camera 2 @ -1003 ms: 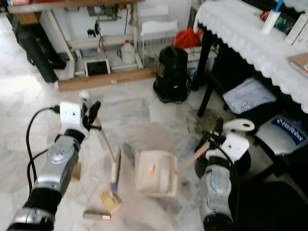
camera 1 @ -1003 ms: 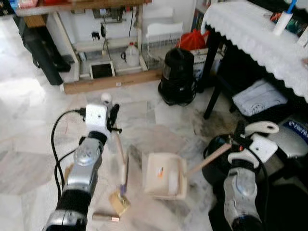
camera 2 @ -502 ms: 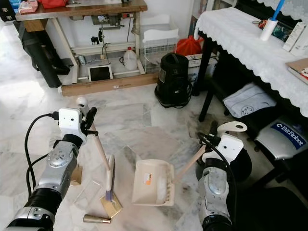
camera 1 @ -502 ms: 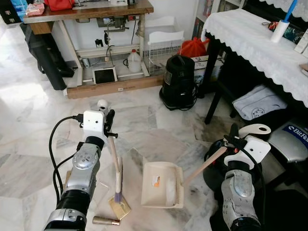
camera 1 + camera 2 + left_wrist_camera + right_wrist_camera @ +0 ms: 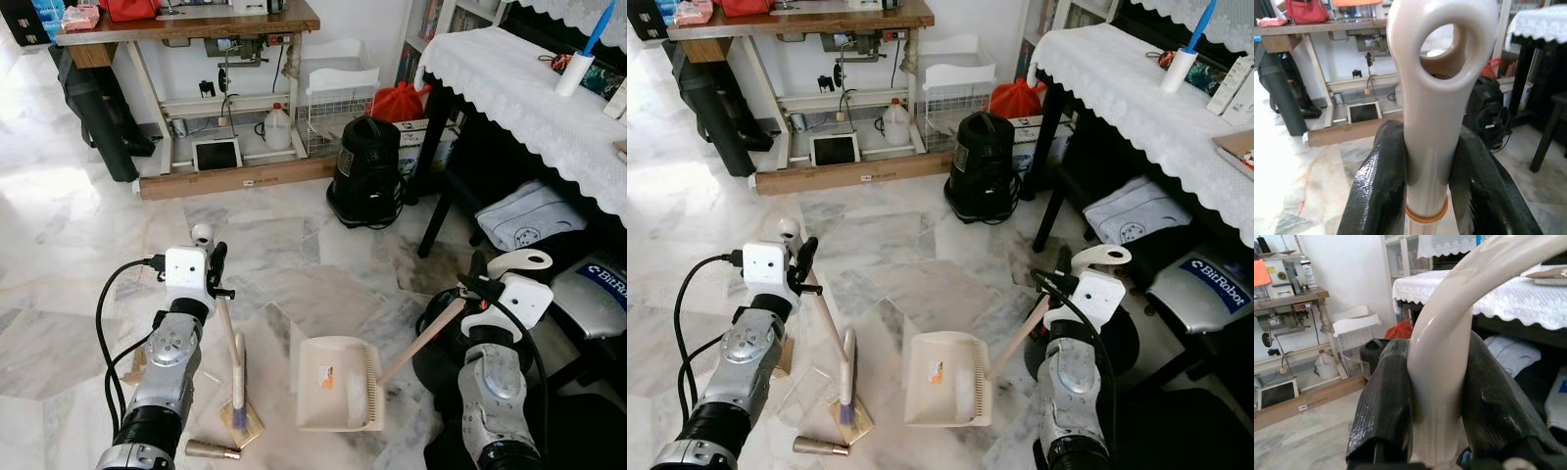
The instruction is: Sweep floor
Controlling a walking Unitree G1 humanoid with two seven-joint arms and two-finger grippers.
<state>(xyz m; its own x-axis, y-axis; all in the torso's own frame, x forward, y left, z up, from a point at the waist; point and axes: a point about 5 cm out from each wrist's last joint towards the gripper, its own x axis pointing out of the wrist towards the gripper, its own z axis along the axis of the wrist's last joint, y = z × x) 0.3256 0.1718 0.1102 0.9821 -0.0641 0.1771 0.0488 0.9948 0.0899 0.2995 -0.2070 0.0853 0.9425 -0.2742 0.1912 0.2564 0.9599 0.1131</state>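
On marble floor (image 5: 294, 264), between both arms: brush (image 5: 238, 377) and dustpan (image 5: 338, 384), side by side, a little apart. Left gripper (image 5: 1422, 196) clamped on brush handle just below its hanging loop, head angled down onto scrap (image 5: 242, 424), probably to push it toward pan. Right gripper (image 5: 1437, 406) clenched around dustpan handle, pan flat on floor, seemingly ready to catch sweepings. Small cylinder (image 5: 213, 450) lying near brush head, not yet swept in.
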